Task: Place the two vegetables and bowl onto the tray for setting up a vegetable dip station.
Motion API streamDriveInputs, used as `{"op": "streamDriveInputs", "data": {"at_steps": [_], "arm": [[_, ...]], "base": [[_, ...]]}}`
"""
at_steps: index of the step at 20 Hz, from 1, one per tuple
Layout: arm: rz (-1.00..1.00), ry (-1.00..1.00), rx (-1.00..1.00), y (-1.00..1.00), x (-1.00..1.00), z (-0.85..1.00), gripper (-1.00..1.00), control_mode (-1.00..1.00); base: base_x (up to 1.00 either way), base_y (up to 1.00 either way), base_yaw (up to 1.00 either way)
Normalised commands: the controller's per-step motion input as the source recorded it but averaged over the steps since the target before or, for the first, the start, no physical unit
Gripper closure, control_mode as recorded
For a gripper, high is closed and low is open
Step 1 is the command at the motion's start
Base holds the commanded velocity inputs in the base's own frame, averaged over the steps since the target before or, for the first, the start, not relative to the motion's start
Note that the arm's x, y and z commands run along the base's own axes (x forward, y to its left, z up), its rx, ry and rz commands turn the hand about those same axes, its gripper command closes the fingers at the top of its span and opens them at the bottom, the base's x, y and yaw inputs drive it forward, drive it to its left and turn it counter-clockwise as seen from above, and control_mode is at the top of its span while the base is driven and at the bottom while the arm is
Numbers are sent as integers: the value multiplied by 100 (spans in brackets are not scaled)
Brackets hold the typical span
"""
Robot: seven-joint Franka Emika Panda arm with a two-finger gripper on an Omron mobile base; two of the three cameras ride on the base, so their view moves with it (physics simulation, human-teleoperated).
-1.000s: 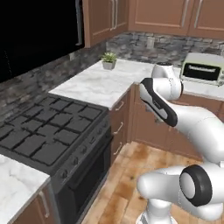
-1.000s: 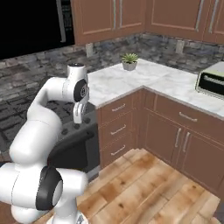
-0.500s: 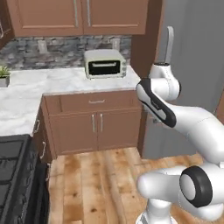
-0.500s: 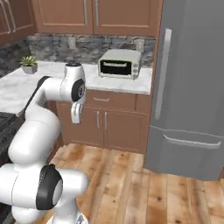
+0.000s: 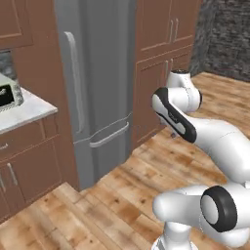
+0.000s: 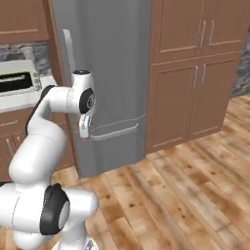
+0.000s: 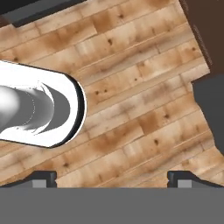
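Driving has swung both base views from the stove corner to a grey fridge (image 6: 105, 73) and tall cabinets (image 6: 195, 68). Pincer (image 7: 111, 177) spread, empty, over wood floor (image 7: 131, 113). Tray, bowl and vegetables unseen, probably elsewhere; next, find their surface.

Grey fridge (image 6: 110, 73), wood cabinets (image 6: 195, 68), claw (image 6: 84, 132) down.

Arm folded close above base, claw (image 6: 84, 128) pointing down, fingers wide apart, holding nothing
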Motion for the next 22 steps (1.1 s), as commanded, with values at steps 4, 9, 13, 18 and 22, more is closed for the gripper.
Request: {"op": "streamDriveInputs", "data": {"at_steps": [4, 9, 13, 18, 22], "arm": [[0, 0, 0, 0, 0, 0, -100, 100], [0, 0, 0, 0, 0, 0, -100, 100], [0, 0, 0, 0, 0, 0, -100, 100], [0, 0, 0, 0, 0, 0, -100, 100], [0, 0, 0, 0, 0, 0, -100, 100]], "base": [[0, 0, -98], [0, 0, -96], [7, 0, -88], [32, 8, -48], [42, 9, -7]]}}
